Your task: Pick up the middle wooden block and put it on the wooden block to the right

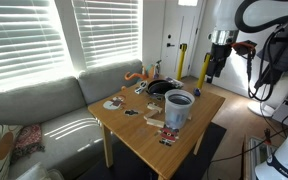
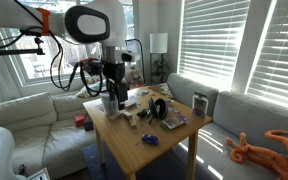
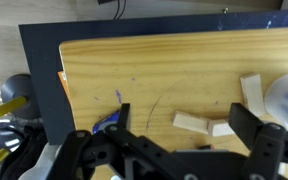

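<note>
In the wrist view three pale wooden blocks lie on the wooden table (image 3: 134, 70): one (image 3: 192, 123) touching a second (image 3: 222, 128), and a third (image 3: 251, 90) further off beside a white container (image 3: 286, 100). My gripper (image 3: 181, 110) is open and empty, hovering above the table with the two touching blocks between its black fingers. In both exterior views the gripper (image 1: 216, 62) (image 2: 111, 97) hangs well above one end of the table. Small blocks (image 1: 156, 123) show near the table's middle.
A white bucket (image 1: 178, 108), a dark bowl (image 1: 159, 88) and small clutter stand on the table. An orange toy (image 2: 259, 148) lies on the grey couch (image 1: 44, 105). A blue object (image 3: 106, 122) lies by the table's edge, over a dark rug (image 3: 39, 70).
</note>
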Motion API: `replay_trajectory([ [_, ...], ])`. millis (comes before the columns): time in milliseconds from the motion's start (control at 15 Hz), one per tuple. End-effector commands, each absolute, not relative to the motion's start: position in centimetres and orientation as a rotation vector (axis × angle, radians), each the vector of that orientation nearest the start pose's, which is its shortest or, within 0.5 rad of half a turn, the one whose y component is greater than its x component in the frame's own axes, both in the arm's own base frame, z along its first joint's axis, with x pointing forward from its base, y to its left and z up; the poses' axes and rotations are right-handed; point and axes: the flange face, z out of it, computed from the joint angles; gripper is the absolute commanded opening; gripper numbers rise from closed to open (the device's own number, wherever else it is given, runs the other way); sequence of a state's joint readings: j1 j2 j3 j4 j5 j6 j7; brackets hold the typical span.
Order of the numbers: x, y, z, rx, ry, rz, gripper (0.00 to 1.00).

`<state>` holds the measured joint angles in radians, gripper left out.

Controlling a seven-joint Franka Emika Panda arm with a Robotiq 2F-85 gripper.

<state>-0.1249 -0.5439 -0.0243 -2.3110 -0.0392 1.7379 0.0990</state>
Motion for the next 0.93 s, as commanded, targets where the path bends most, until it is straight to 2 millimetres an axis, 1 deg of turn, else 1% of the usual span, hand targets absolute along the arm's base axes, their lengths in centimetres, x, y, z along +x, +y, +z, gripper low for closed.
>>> replay_trajectory([
  [0, 39.4, -6.8, 54.3, -3.049, 0.625, -0.112, 1.0],
  [133, 40.1, -7.0, 54.2, -2.999, 0.757, -0.189, 1.0],
  [400, 41.6, -6.4, 53.2, -2.913, 0.991, -0.423, 1.0],
  [533, 42.3, -5.3, 51.8, -2.888, 1.055, -0.58, 1.0],
  [667, 42.6, -4.1, 50.2, -2.877, 1.113, -0.719, 1.0],
  [733, 42.4, -3.5, 49.1, -2.879, 1.184, -0.746, 1.0],
  [800, 42.9, -4.3, 50.7, -2.887, 1.087, -0.661, 1.0],
  [867, 42.8, -3.8, 49.7, -2.888, 1.123, -0.685, 1.0],
])
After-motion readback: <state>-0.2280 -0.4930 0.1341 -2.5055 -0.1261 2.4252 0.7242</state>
